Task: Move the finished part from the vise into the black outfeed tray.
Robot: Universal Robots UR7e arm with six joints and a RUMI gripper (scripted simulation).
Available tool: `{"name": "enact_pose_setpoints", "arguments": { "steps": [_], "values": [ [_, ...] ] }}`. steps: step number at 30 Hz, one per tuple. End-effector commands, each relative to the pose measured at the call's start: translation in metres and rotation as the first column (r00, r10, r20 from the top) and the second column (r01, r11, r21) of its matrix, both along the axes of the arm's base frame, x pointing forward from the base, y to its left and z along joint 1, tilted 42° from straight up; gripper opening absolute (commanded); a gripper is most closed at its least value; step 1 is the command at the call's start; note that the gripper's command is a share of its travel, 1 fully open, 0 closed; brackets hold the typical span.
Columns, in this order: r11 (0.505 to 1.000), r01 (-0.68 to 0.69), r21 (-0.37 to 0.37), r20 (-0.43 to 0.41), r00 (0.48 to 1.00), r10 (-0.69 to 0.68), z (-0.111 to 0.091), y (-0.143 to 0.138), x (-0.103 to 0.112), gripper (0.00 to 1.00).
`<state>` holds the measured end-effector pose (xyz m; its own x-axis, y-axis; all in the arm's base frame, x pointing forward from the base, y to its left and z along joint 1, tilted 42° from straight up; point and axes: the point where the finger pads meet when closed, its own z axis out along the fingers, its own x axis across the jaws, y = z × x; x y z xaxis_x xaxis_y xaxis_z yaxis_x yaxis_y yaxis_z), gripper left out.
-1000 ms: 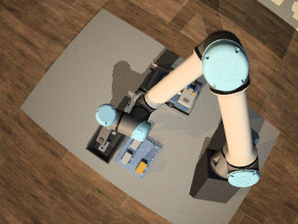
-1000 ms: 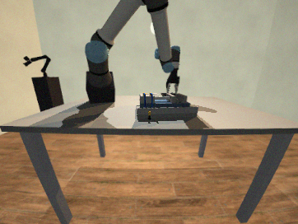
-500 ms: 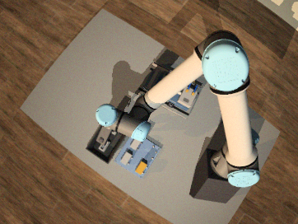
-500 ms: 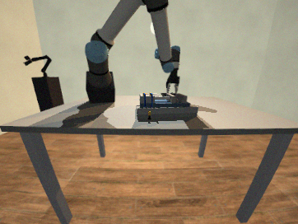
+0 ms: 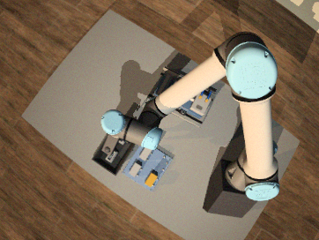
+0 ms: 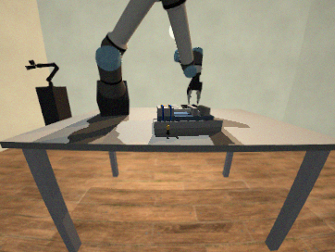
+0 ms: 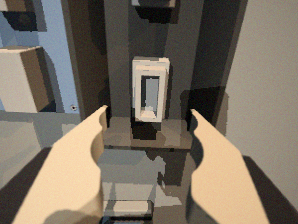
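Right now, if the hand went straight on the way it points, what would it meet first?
Most likely the white pocketed block, which lies centred between the open hand's fingers in the wrist view; it holds nothing. Depth is unclear.

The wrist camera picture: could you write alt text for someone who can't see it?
Two tan gripper fingers stand apart with nothing between them, framing a white block with a rectangular pocket that lies below in a dark tray. A blue fixture shows at the left edge.
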<state>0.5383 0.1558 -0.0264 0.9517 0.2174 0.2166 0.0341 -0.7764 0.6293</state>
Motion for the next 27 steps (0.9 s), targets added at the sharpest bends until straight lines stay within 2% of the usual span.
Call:
{"name": "enact_pose_setpoints", "arguments": {
  "steps": [1,3,5,17,27],
  "values": [
    [1.0,0.001,0.0,0.0,1.0,-0.001,0.02,0.016,-0.008,0.4],
    [1.0,0.001,0.0,0.0,1.0,-0.001,0.029,0.023,-0.011,0.4],
    [1.0,0.001,0.0,0.0,1.0,-0.001,0.029,0.023,-0.011,0.4],
    [1.0,0.001,0.0,0.0,1.0,-0.001,0.075,0.059,-0.03,0.4],
    [1.0,0.001,0.0,0.0,1.0,-0.001,0.087,0.069,-0.035,0.4]
  ]
}}
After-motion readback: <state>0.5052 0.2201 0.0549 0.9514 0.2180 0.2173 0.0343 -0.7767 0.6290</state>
